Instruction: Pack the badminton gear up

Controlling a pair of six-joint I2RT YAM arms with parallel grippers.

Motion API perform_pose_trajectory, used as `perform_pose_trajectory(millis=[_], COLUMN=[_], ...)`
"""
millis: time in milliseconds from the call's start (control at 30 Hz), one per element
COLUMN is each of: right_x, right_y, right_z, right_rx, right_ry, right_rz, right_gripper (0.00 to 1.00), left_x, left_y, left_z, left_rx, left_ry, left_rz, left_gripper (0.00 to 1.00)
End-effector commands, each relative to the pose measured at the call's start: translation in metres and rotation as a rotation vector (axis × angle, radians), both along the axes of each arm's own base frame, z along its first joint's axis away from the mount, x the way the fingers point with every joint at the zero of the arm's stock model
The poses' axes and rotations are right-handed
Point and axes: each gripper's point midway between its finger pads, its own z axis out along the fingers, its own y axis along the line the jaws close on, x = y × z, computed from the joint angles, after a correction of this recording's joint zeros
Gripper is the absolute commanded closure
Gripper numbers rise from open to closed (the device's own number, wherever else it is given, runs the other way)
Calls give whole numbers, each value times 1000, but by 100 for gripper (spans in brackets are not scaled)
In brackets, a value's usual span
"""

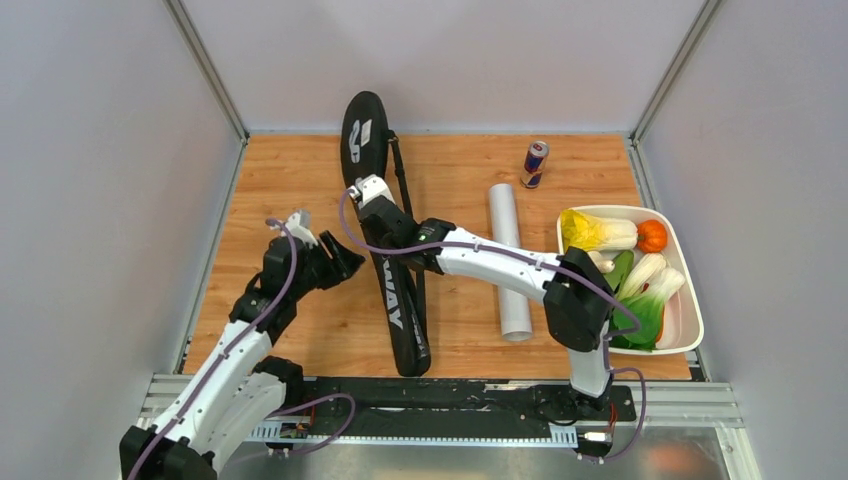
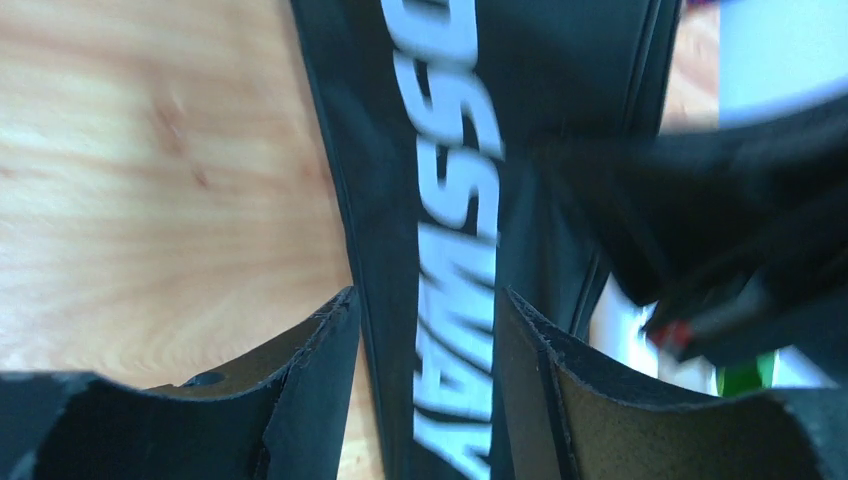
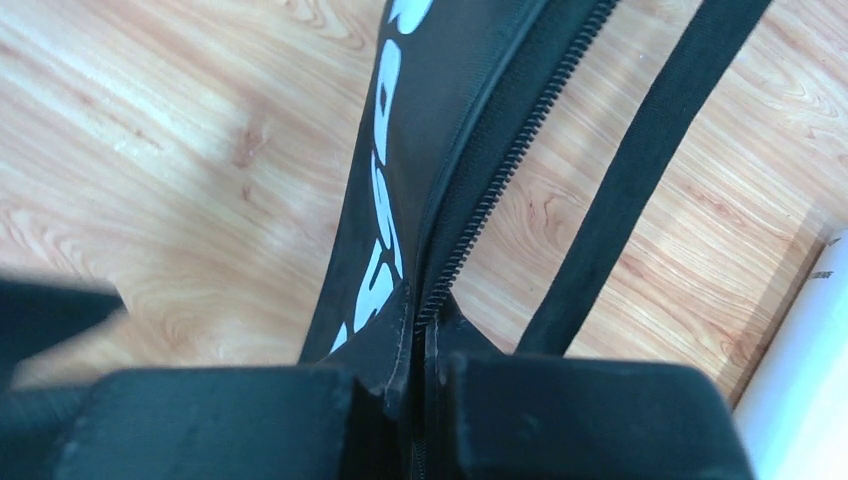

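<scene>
The long black racket bag [image 1: 398,300] with white lettering lies lengthwise on the wooden table, its wide end [image 1: 364,135] at the back. My right gripper [image 1: 372,196] reaches across from the right and is shut on the bag's zipper edge [image 3: 470,215]; in the right wrist view the right gripper [image 3: 415,335] pinches the fabric by the zipper teeth. My left gripper [image 1: 343,262] stands open just left of the bag's middle. In its wrist view the left gripper [image 2: 425,335] frames part of the lettered bag [image 2: 455,230], which runs on behind the right-hand finger. A white tube [image 1: 510,262] lies right of the bag.
The bag's black strap [image 1: 402,185] trails along its right side. A red-and-blue can [image 1: 535,163] stands at the back. A white tray [image 1: 692,300] of vegetables sits at the right edge. Grey walls close in the left, back and right sides.
</scene>
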Motion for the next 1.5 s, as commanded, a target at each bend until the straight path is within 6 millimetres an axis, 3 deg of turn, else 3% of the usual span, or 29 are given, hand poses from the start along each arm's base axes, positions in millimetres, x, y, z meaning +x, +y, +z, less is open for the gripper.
perform_pose_trajectory(millis=[0, 133, 367, 567, 800, 1033, 1100, 1200, 1267, 1367, 1467], right_x=[29, 34, 40, 40, 33, 25, 21, 17, 15, 11, 9], right_y=[16, 25, 33, 36, 44, 57, 59, 60, 61, 66, 65], right_z=[46, 45, 42, 38, 34, 34, 31, 24, 23, 30, 42], right_rx=[120, 124, 142, 120, 110, 111, 107, 95, 90, 107, 136], right_ry=[-66, -38, -2, -11, -19, -24, -19, -3, 2, 13, 5], right_rz=[-126, -158, -228, -250, -248, -234, -224, -206, -196, -154, -138], right_gripper=[100, 100, 100, 100, 100, 100, 100, 100, 93, 81, 78], left_x=[-33, -50, -53, -52, -47, -40, -41, -45, -48, -52, -54], left_y=[-41, -64, -86, -93, -88, -95, -96, -94, -89, -78, -72], left_z=[-11, -18, -14, -14, -38, -50, -54, -58, -61, -67, -75], left_rx=[-118, -183, -213, -220, -191, -162, -160, -156, -159, -172, -165], left_ry=[-59, -99, -172, -192, -114, -60, -45, -26, -13, -5, 5], left_rz=[-206, -254, -272, -246, -160, -137, -128, -122, -102, -60, -40], left_gripper=[40, 39, 36, 36, 36, 39, 48, 77, 93, 100, 100])
